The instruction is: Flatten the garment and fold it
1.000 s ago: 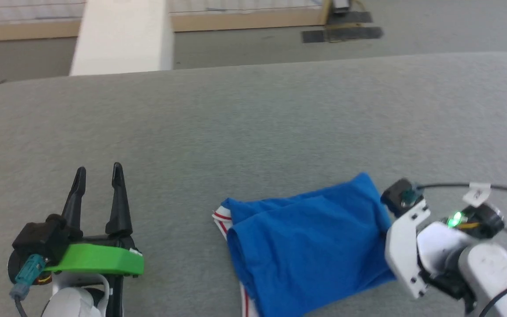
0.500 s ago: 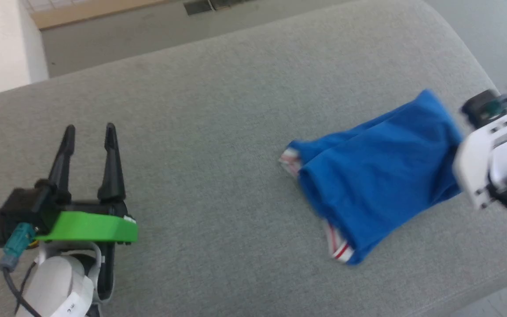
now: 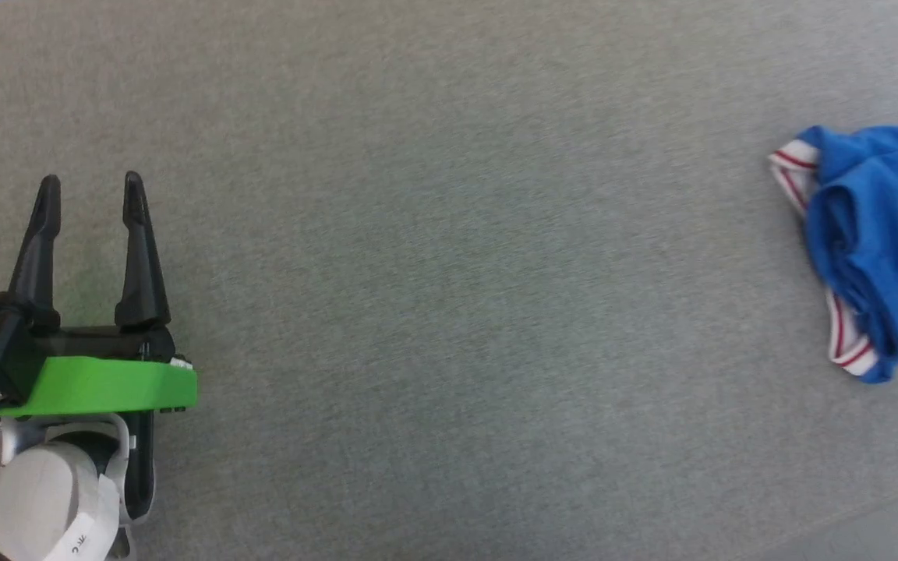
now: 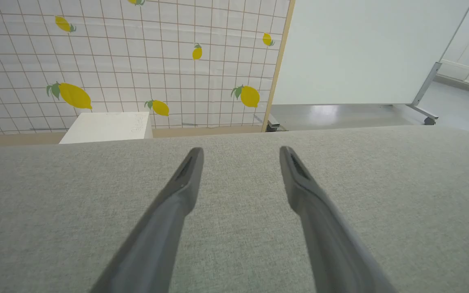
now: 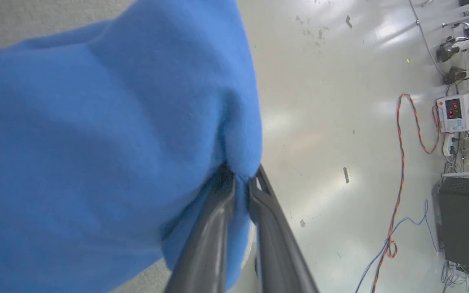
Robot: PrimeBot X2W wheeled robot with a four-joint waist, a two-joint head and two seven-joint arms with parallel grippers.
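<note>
The royal-blue garment [image 3: 882, 234] lies folded in a bundle at the right edge of the head view, white and red trim showing along its left side. In the right wrist view my right gripper [image 5: 242, 177] is shut on a fold of the blue garment [image 5: 96, 142], which hangs past the table's edge over the floor. My left gripper [image 3: 90, 187] stands open at the lower left of the head view, far from the garment. Its two fingers are spread over bare grey cloth in the left wrist view, my left gripper [image 4: 240, 152] holding nothing.
The grey padded table [image 3: 449, 273] spreads between the left gripper and the garment. Beyond its far edge stand a white box [image 4: 106, 127], a lemon-print wall [image 4: 116, 61] and a white board [image 4: 364, 53]. Cables [image 5: 401, 162] and equipment [image 5: 456, 112] lie on the floor.
The head camera has swung, so the garment now sits at the frame's right edge and the right arm has left the picture. The left gripper stays open and has moved lower and sideways.
</note>
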